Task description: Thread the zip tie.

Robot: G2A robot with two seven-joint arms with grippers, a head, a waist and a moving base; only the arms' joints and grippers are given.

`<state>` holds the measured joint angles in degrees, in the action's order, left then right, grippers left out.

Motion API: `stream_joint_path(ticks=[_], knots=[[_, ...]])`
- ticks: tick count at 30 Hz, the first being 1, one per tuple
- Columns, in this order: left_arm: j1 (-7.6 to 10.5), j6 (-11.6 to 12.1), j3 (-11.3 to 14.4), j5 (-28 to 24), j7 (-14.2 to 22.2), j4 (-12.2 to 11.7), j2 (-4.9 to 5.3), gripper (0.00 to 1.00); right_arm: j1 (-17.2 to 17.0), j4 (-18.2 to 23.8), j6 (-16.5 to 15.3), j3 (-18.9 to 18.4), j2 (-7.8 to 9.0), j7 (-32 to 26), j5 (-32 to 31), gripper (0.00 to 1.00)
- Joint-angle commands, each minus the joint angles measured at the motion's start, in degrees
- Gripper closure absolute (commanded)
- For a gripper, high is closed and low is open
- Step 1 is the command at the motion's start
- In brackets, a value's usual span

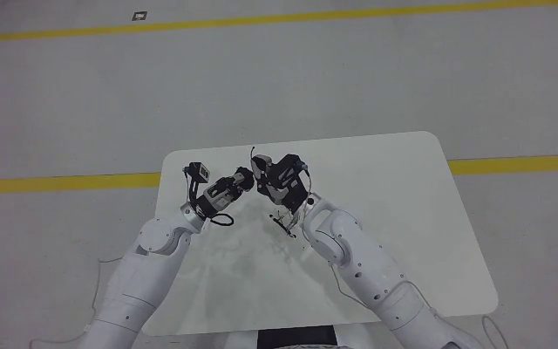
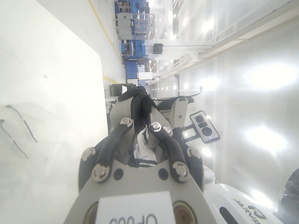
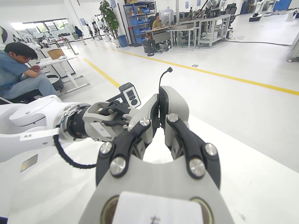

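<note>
White bench (image 1: pixel 392 201) carries a few spare ties (image 1: pixel 281 222) close to the robot. Just beyond them the two arms meet above the surface. The left gripper (image 2: pixel 140 100) is clenched, with something black between its tips; I cannot tell whether that is the tie's other end. Touching it, or nearly so, the right gripper (image 3: pixel 159 104) is clamped on the zip tie (image 3: pixel 169 70), whose strap rises out of the pads and ends in the small head above them. Farther off, a yellow floor line (image 1: pixel 261 19) crosses the floor.

The step in hand looks like lining up tail and head. Judging by that, the next move calls for a fine, steady approach that brings the tail squarely into the head's slot without bending the strap away.
</note>
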<state>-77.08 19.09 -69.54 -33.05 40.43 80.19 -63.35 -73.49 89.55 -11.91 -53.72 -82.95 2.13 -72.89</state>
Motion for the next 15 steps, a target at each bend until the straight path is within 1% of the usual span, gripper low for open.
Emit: stream_joint_path(ticks=[1,15], knots=[[0.0,0.0,0.0,0.0,0.0,0.0,0.0,1.0,0.02,-0.1,0.04,0.01,-0.01,-0.02,-0.01,1.0],[0.0,0.0,0.0,0.0,0.0,0.0,0.0,1.0,0.02,-0.6,0.38,0.18,-0.07,-0.15,0.07,1.0]])
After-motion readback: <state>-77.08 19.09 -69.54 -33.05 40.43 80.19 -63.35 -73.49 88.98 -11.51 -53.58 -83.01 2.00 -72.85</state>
